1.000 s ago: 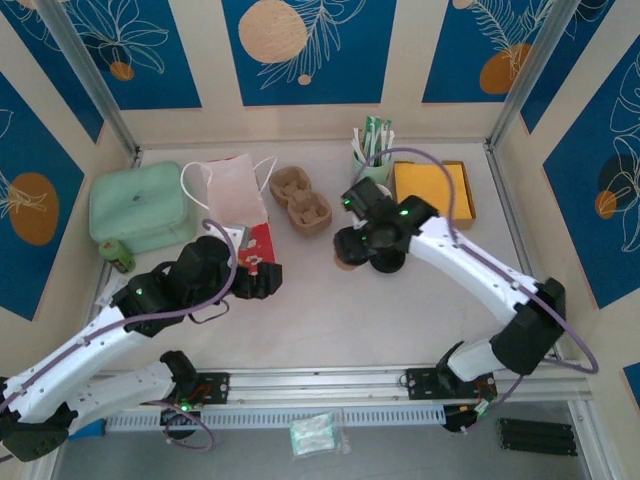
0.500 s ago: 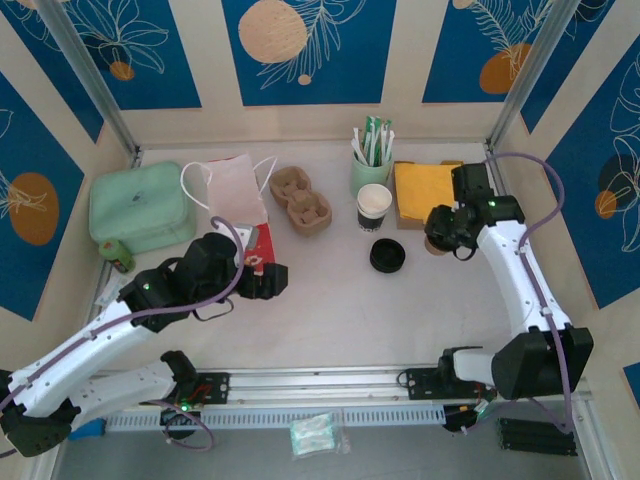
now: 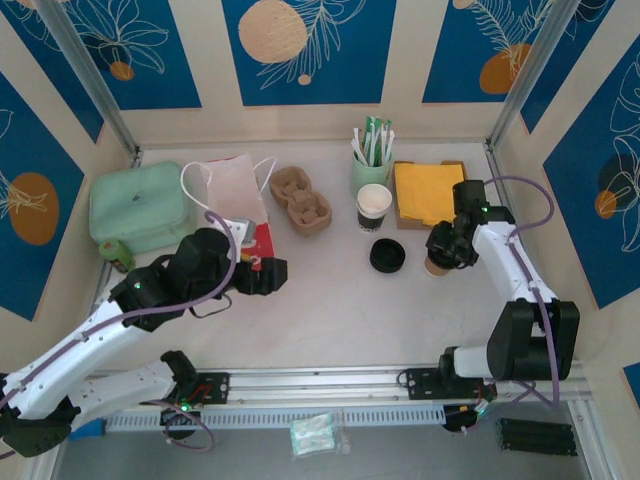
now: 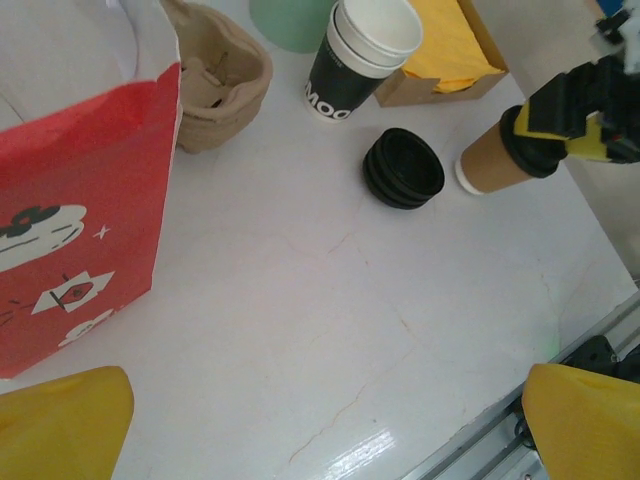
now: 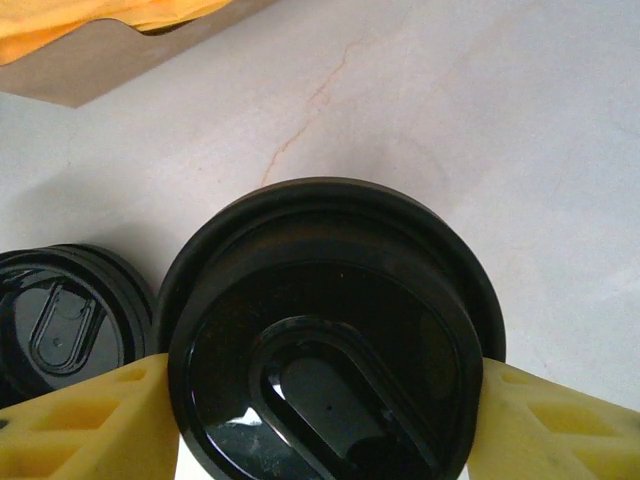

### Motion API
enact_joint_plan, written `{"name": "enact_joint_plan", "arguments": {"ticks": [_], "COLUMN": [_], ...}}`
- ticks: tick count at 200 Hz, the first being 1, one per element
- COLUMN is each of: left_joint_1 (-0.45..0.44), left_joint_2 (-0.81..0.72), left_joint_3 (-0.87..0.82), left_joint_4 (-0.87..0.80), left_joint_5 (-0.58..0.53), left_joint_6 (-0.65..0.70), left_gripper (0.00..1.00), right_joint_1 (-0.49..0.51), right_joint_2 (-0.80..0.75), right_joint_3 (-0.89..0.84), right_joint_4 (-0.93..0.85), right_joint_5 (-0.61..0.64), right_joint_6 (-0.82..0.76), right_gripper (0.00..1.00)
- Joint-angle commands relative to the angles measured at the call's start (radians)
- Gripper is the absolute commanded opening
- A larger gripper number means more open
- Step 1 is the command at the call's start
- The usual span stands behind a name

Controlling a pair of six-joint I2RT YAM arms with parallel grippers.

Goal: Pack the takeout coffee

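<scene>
Pinching the takeout coffee (image 3: 434,266) by its lid, your right gripper (image 3: 443,248) has carried it right of the loose lid (image 3: 387,256), well apart from the bag (image 4: 70,220); packing remains. Your left gripper (image 3: 268,276) waits spread wide.

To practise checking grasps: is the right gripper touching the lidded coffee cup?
Touching: right wrist view shows the right gripper clamping both sides of the takeout coffee at its lid.
</scene>
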Motion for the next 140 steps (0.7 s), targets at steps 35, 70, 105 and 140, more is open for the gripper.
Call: {"name": "enact_joint_plan", "arguments": {"ticks": [35, 70, 105, 140], "left_joint_1": [0.010, 0.011, 0.011, 0.010], "left_joint_2": [0.006, 0.027, 0.040, 0.059], "left_joint_3": [0.086, 0.115, 0.138, 0.162], "left_joint_4": [-0.041, -0.051, -0.065, -0.075], "left_joint_5": [-0.015, -0.019, -0.032, -0.038], "left_joint_6": [0.035, 0.044, 0.049, 0.054], "left_gripper": [0.99, 0.99, 0.99, 0.99], "right_joint_1": [0.010, 0.018, 0.027, 0.022], "right_joint_2": [0.025, 0.006, -0.021, -0.047], "right_joint_3": [-0.028, -0.008, 0.027, 0.064], "right_joint_4": [0.042, 0.028, 0.004, -0.008], "right_joint_5": [-0.035, -0.042, -0.042, -0.049], "right_joint_6": [0.014, 0.011, 0.002, -0.004], "right_gripper": [0.78, 0.89, 0.94, 0.97]}}
